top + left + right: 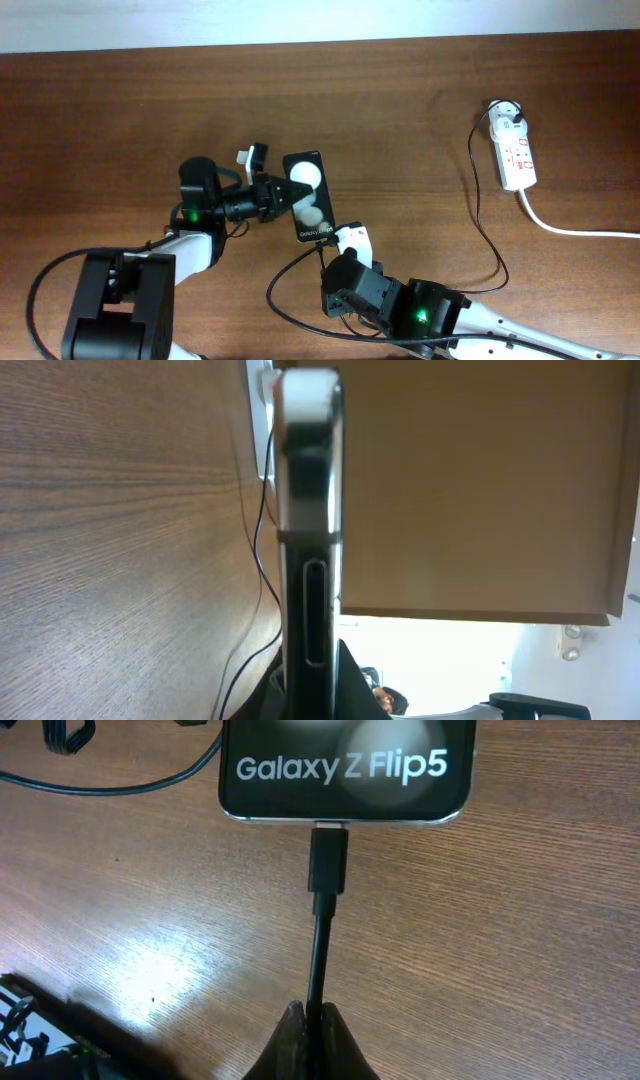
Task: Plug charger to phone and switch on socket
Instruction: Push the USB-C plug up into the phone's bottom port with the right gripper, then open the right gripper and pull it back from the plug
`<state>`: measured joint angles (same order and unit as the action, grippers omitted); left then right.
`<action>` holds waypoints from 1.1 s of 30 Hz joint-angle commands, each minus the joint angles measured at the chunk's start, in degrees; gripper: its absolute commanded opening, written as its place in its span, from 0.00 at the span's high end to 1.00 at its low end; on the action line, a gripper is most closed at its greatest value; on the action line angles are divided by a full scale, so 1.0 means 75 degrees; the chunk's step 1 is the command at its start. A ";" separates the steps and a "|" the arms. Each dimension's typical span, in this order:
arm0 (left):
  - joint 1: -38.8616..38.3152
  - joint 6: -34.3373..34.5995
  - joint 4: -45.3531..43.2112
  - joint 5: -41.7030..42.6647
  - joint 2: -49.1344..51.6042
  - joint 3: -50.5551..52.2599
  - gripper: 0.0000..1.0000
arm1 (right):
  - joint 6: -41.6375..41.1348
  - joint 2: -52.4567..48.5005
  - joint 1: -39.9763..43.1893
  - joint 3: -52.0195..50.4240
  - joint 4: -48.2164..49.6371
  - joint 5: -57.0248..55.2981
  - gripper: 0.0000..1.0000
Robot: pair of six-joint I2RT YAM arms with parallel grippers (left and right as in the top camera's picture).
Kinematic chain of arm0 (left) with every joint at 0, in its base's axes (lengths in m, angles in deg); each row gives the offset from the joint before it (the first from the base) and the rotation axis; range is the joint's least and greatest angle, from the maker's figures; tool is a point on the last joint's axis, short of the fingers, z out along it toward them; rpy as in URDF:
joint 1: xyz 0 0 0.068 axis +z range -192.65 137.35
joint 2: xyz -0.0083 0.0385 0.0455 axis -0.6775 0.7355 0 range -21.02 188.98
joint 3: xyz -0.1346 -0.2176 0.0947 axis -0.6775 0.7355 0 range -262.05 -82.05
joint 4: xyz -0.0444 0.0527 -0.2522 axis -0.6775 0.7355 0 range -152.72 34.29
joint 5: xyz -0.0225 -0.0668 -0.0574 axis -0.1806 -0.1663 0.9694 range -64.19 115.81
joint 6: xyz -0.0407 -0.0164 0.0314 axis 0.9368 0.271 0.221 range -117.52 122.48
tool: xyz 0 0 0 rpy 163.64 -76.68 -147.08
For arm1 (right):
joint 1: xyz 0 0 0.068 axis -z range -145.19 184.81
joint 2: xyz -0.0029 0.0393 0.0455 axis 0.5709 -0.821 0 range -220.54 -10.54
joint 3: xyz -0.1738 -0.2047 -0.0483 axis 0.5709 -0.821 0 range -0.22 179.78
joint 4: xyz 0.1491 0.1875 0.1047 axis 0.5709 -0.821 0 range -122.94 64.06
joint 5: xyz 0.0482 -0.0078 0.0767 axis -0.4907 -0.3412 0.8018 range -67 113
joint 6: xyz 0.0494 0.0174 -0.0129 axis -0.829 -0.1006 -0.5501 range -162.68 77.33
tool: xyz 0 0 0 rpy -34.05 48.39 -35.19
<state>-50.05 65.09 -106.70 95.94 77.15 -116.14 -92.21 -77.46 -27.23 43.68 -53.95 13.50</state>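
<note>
The phone [308, 195] is held up above the wooden table, a black slab with two white round patches. My left gripper [290, 192] is shut on its left edge. The left wrist view shows the phone edge-on [310, 560] between my left fingers [310, 695]. My right gripper [345, 243] is just below the phone's bottom end. It is shut [313, 1020] on the charger cable [318, 955]. The black connector [328, 860] sits against the port in the phone's bottom edge [345, 770]. The socket [516, 152] lies at the far right, away from both grippers.
The black cable [480, 215] runs from a plug on the socket's top end, down the table and round to my right gripper. The thick white cord [575, 230] leaves the socket toward the right edge. A black cable loop [100, 788] lies left of the phone.
</note>
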 commanded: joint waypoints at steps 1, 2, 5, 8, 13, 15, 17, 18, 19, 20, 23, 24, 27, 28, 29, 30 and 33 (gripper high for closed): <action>-0.0146 -0.0099 -0.0015 0.0898 0.0023 -0.0061 1.00 | -0.0035 0.0137 0.0023 0.0003 0.0166 -0.0842 0.96; -0.0146 -0.0137 -0.0015 0.0944 0.0023 -0.0061 1.00 | -0.0035 0.0137 0.0023 0.0003 0.0169 -0.0959 0.96; -0.0146 -0.0140 -0.0017 0.1052 0.0023 -0.0061 1.00 | -0.0038 0.0137 0.0023 0.0003 0.0166 -0.1017 0.95; -0.0143 -0.0137 -0.0017 0.0813 0.0023 -0.0061 1.00 | -0.0038 0.0137 0.0023 0.0003 0.0169 -0.0740 0.83; -0.0146 -0.0052 -0.0015 0.0131 0.0023 -0.0061 1.00 | -0.0038 0.0108 0.0023 0.0003 0.0184 -0.0682 0.67; -0.0146 -0.0044 -0.0015 -0.0003 0.0023 -0.0061 1.00 | -0.0041 0.0015 0.0023 0.0003 0.0323 -0.0589 0.67; -0.0152 -0.0044 -0.0015 -0.0073 0.0023 -0.0061 1.00 | -0.0041 -0.0198 0.0023 0.0003 0.0554 -0.0536 0.71; -0.0160 -0.0044 -0.0015 -0.0067 0.0023 -0.0061 1.00 | -0.0038 -0.0321 0.0023 0.0003 0.0635 -0.0539 0.77; -0.0195 -0.0044 -0.0015 -0.0064 0.0023 -0.0061 1.00 | -0.0041 -0.0463 0.0023 0.0003 0.0694 -0.0539 0.84; -0.0245 -0.0047 -0.0012 -0.0061 0.0023 -0.0061 1.00 | -0.0041 -0.0571 0.0023 0.0003 0.0731 -0.0539 0.91; -0.0315 -0.0050 -0.0015 -0.0020 0.0023 -0.0061 1.00 | -0.0038 -0.0635 0.0023 0.0003 0.0775 -0.0606 0.91; -0.0315 -0.0050 -0.0015 0.0085 0.0023 -0.0061 1.00 | -0.0038 -0.0635 0.0026 0.0003 0.0772 -0.0702 0.92; -0.0315 -0.0052 -0.0015 0.0291 0.0023 -0.0061 1.00 | -0.0038 -0.0635 0.0029 0.0003 0.0810 -0.0889 0.92; -0.0315 -0.0061 -0.0015 0.0446 0.0023 -0.0061 1.00 | -0.0038 -0.0635 0.0032 0.0003 0.0857 -0.0962 0.95; -0.0315 -0.0085 -0.0015 0.0600 0.0023 -0.0061 1.00 | -0.0038 -0.0635 0.0032 0.0003 0.0909 -0.1064 0.96; -0.0315 -0.0181 -0.0015 0.0825 0.0023 -0.0061 1.00 | -0.0035 -0.0635 0.0032 0.0003 0.1011 -0.1142 0.96; -0.0315 -0.0417 -0.0017 0.1256 0.0023 -0.0058 1.00 | -0.0032 -0.0632 0.0032 0.0006 0.1317 -0.1256 0.96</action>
<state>-51.18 63.91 -106.88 96.33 77.15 -116.46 -92.45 -81.98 -27.18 43.02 -47.32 8.43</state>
